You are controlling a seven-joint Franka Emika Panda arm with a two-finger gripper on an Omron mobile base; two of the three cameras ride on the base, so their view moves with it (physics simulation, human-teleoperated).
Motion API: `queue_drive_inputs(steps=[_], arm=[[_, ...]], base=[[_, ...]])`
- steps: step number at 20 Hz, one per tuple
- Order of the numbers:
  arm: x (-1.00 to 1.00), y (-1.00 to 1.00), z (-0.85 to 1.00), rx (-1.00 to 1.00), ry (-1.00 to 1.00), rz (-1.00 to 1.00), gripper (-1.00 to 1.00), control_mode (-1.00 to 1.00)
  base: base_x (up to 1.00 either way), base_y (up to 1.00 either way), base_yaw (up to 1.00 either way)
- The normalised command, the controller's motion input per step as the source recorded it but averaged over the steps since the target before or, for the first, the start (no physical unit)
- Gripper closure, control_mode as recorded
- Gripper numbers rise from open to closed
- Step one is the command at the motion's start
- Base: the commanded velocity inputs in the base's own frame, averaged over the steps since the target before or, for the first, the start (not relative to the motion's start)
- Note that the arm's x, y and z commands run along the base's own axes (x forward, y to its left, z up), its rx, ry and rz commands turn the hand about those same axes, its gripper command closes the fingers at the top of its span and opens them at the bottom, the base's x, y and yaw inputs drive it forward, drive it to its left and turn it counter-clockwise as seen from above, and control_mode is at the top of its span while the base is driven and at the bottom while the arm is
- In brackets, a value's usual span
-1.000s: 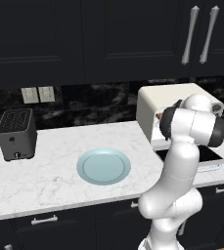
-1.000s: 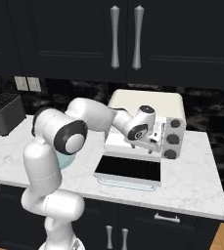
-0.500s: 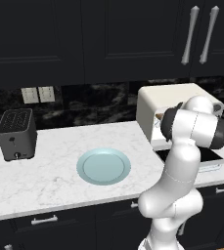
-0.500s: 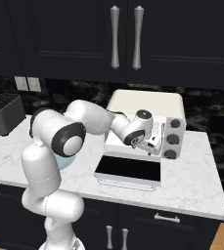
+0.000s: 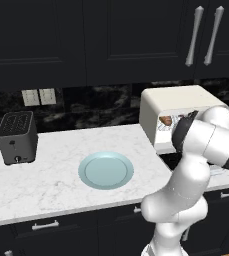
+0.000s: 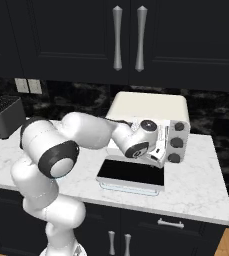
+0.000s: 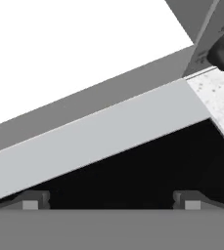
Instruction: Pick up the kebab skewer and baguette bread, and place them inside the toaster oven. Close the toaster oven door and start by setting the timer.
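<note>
Toaster oven (image 6: 148, 107): boxy cream-white housing with rounded edges, standing at the back of the counter (image 5: 51, 180) toward its right end. A side panel with three dark round knobs (image 6: 176, 142) stacked in a column faces forward on its right. In the left base view a reddish-brown item, apparently the kebab skewer (image 5: 165, 120), lies inside the cavity near its left side; too little shows to tell its long axis. The baguette bread cannot be made out.

Toaster oven door (image 6: 131, 172): dark glass panel in a pale frame, folded down flat and horizontal, reaching from the oven's foot toward the counter's front edge. In the hand view its smooth grey frame (image 7: 99, 136) runs diagonally above the black glass.

Gripper (image 7: 111, 197): jaws spread wide, holding nothing; both dark fingertips (image 7: 35, 199) are close over the door's glass. In the right base view the white hand (image 6: 158, 145) sits in front of the oven's opening, above the lowered door.

Plate (image 5: 106, 170): round, pale blue-green, glossy, shallow rim, nothing on it; mid-counter, nearer the front edge.

Slot toaster (image 5: 17, 137): small dark grey box near the counter's left end, toward the back.

Counter: white speckled stone; dark cabinets (image 6: 128, 35) with silver bar handles above.
</note>
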Motion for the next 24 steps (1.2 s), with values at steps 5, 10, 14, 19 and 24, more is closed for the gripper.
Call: queue_drive_inputs(steps=[5, 10, 14, 19, 24], arm=[[-0.81, 0.09, 0.28, 0.00, 0.00, 0.00, -1.00, -1.00], [-0.99, 0.28, 0.02, 0.00, 0.00, 0.04, -1.00, -1.00], [-0.68, 0.32, -0.01, 0.00, 0.11, 0.04, -1.00, -1.00], [-0.66, 0.30, 0.00, 0.00, 0.13, 0.08, -1.00, -1.00], [-0.15, 0.12, -0.03, 0.00, 0.18, 0.04, -1.00, -1.00]], base=[[0.00, 0.00, 0.00], [0.00, 0.00, 0.00], [0.00, 0.00, 0.00], [0.00, 0.00, 0.00], [0.00, 0.00, 0.00]])
